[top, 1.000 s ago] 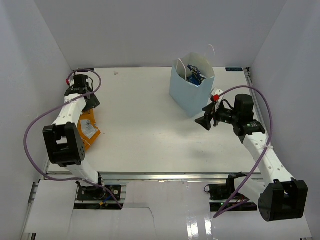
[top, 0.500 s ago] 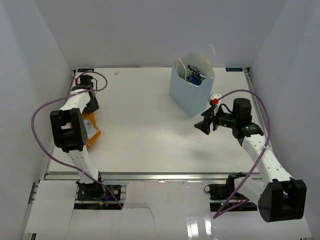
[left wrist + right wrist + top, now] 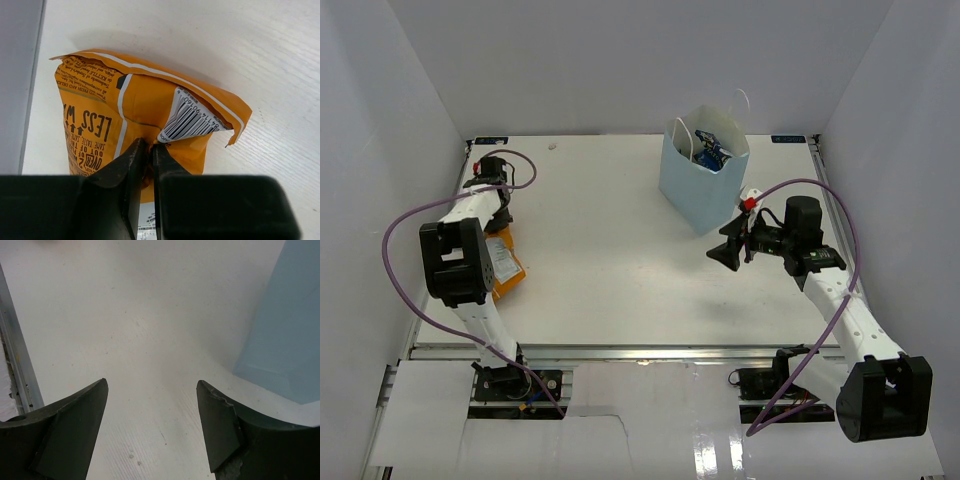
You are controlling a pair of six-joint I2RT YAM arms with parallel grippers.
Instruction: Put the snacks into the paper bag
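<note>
Pincer, left: open a moment ago, is now clamping orange chip bag at left edge of desk, readying its lift.

One orange chip bag, one blue paper bag, at least one packet inside, two arms.

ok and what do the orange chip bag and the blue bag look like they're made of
The orange chip bag is probably thin printed plastic or foil-lined film, matte; it crumples into sharp wrinkles and has a flat sealed edge. The paper bag looks like matte light blue paper or thin card, judging by its flat stiff walls and crisp folded corners; white inside.
</note>
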